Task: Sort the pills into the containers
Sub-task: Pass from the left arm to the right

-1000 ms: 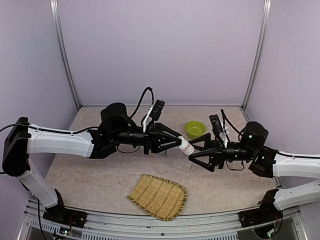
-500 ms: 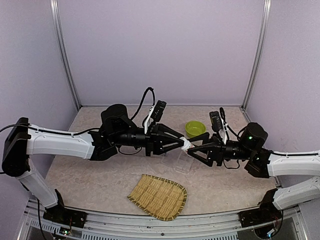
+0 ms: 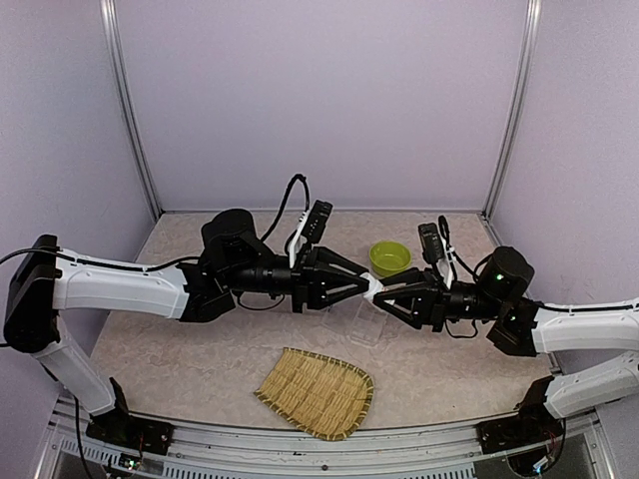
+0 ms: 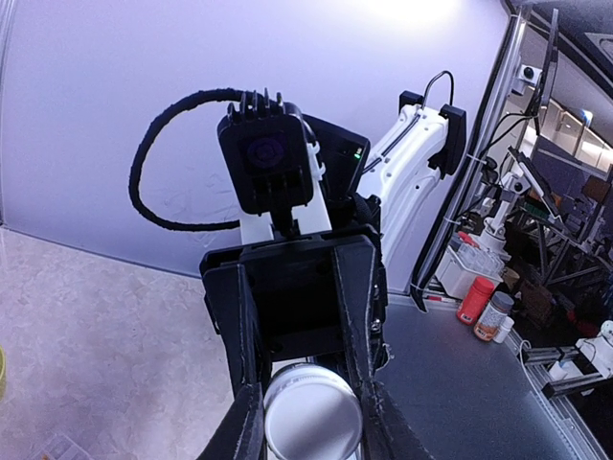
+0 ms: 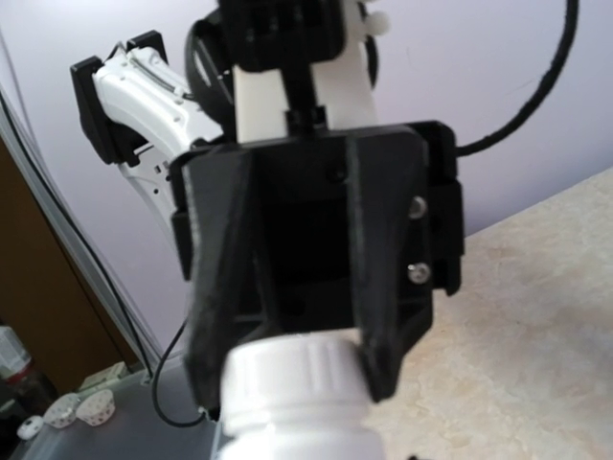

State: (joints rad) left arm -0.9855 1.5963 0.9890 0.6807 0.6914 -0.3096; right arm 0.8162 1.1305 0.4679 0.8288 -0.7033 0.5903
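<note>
My left gripper (image 3: 364, 288) is shut on a white pill bottle (image 3: 372, 289) and holds it lying sideways above the table. In the left wrist view the bottle's round cap (image 4: 311, 412) sits between the fingers (image 4: 245, 412). My right gripper (image 3: 380, 292) faces it from the right. Its fingers (image 5: 385, 350) close on both sides of the bottle's body. The containers, a clear organiser box (image 3: 365, 325), lie on the table just below the bottle. No pills show in any view.
A lime-green bowl (image 3: 389, 257) stands behind the right gripper. A woven bamboo tray (image 3: 317, 391) lies near the front edge. Purple walls close the table on three sides.
My right gripper's fingers have closed from wide apart onto the bottle's body. The left gripper has held the bottle nearly still.
</note>
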